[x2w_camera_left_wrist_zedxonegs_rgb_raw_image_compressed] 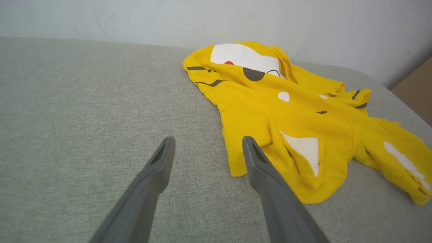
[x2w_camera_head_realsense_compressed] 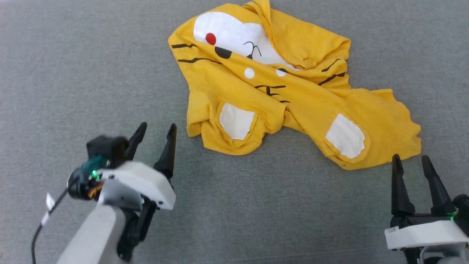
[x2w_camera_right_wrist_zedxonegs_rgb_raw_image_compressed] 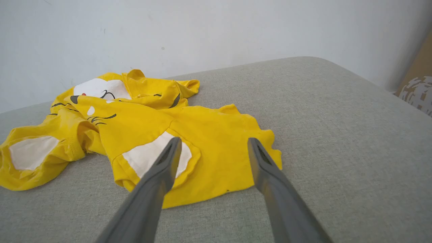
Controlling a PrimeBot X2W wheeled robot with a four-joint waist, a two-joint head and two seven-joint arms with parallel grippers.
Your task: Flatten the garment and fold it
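Grey woven fabric covers the padded surface (x2w_camera_head_realsense_compressed: 73, 73) on which everything lies. Nearest in the head view, the left pincer (x2w_camera_head_realsense_compressed: 157, 127) hovers with its two dark fingers spread and nothing between them, short of the cloth and to its left. The right pincer (x2w_camera_head_realsense_compressed: 410, 158) is likewise spread and empty, its tips just beside the near hem.

Beyond them lies the bright yellow cotton T-shirt with white patches, black stripe marks and a red dot (x2w_camera_head_realsense_compressed: 304, 106), crumpled and partly folded over itself, a white-patched sleeve at each near corner.

From the left wrist, the left pincer (x2w_camera_left_wrist_zedxonegs_rgb_raw_image_compressed: 208, 139) frames bare grey fabric beside one sleeve. From the right wrist, the right pincer (x2w_camera_right_wrist_zedxonegs_rgb_raw_image_compressed: 214, 140) straddles the hem, one finger in front of a white patch.

Farther back, both wrist views add what the head view lacks: the surface's rounded far edge, a plain white wall (x2w_camera_left_wrist_zedxonegs_rgb_raw_image_compressed: 135, 17) and a brown panel (x2w_camera_left_wrist_zedxonegs_rgb_raw_image_compressed: 416, 91) at the right.
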